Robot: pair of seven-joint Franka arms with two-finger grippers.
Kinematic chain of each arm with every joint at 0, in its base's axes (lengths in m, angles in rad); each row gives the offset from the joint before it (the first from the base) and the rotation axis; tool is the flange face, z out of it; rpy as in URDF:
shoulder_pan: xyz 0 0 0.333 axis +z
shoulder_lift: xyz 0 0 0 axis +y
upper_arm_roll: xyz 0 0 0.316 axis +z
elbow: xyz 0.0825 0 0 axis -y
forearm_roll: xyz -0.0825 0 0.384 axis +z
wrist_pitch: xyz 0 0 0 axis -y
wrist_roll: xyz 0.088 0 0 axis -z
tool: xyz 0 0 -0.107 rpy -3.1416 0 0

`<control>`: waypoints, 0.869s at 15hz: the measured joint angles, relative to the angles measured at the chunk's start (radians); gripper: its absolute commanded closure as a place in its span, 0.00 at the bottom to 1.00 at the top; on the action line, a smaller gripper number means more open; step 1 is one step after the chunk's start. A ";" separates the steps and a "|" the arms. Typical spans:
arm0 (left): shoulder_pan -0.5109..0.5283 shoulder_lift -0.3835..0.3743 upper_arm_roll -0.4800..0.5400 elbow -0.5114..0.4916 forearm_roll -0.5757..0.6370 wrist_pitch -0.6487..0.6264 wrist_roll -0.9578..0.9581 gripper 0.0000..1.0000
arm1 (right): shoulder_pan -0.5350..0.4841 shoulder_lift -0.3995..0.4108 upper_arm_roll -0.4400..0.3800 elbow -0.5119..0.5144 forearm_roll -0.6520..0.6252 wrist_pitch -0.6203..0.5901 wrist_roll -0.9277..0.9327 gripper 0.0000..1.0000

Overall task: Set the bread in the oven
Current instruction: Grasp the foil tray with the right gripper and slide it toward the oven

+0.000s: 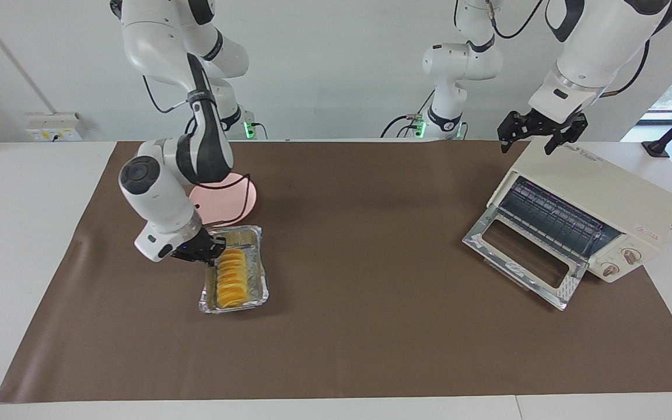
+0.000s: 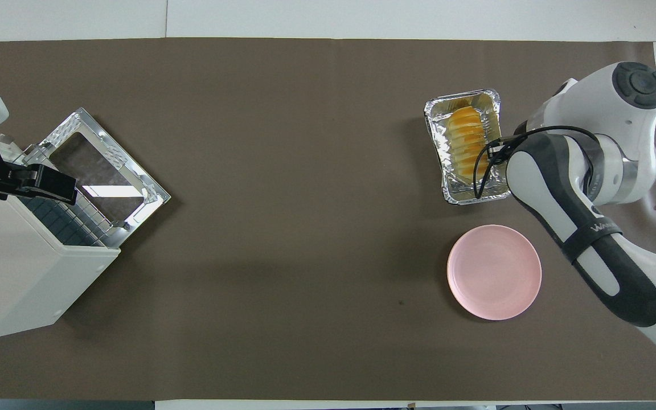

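1. The foil tray (image 1: 260, 294) of bread, toward the right arm's end, is clamped at its rim by the closed right gripper (image 1: 212, 255).
2. The oven (image 1: 598, 192) is already opened; the left gripper (image 1: 537, 137), spread wide, is held above it.
3. Lifting and loading are not yet done.

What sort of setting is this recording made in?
Likely a robotics lab staging a kitchen chore: a brown mat covers a white table, bearing a toaster oven and bread in a foil tray.
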State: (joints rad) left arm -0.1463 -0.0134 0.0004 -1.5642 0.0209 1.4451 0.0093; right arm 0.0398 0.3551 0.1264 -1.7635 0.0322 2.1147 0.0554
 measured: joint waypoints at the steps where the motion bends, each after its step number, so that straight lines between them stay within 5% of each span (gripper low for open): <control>1: 0.000 0.000 0.000 0.000 0.000 0.000 0.000 0.00 | 0.040 -0.002 0.001 0.009 0.000 -0.005 0.043 1.00; 8: 0.000 0.000 0.000 0.000 0.000 0.000 0.000 0.00 | 0.271 -0.003 0.003 0.054 0.090 -0.008 0.308 1.00; 13: 0.000 0.000 0.000 0.000 0.000 0.000 0.000 0.00 | 0.406 0.065 0.003 0.054 0.100 0.095 0.476 1.00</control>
State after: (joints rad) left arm -0.1463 -0.0134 0.0004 -1.5642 0.0209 1.4452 0.0093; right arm 0.4457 0.4203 0.1292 -1.7096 0.1319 2.2094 0.5319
